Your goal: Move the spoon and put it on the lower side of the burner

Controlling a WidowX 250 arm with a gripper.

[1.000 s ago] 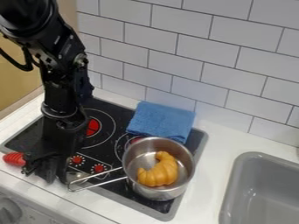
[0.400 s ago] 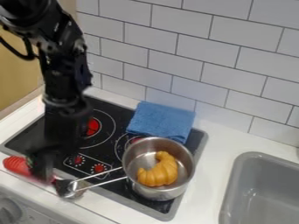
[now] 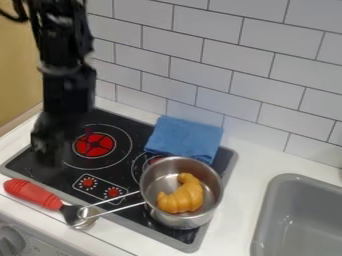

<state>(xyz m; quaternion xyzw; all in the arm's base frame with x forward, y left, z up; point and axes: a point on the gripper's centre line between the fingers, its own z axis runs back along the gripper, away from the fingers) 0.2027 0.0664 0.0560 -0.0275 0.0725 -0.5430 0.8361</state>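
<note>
The black gripper (image 3: 50, 152) hangs over the left part of the stove, above and behind the spoon and left of the red burner (image 3: 94, 145). It is dark and blurred against the black stovetop. The spoon (image 3: 37, 194), with a red handle and a metal and black head, lies along the stove's front edge, below the burner and the knobs. Its head rests on the white counter beside the pot's wire handle. The spoon is apart from the gripper.
A metal pot (image 3: 152, 185) holding an orange croissant (image 3: 182, 196) stands on the stove's right part, its handle pointing left. A blue cloth (image 3: 185, 138) lies behind it. The grey sink (image 3: 291, 210) is at the right.
The gripper has risen up and back from the spoon, uncovering the spoon's handle and the red burner. The spoon, pot and cloth look unmoved between the last two frames.
</note>
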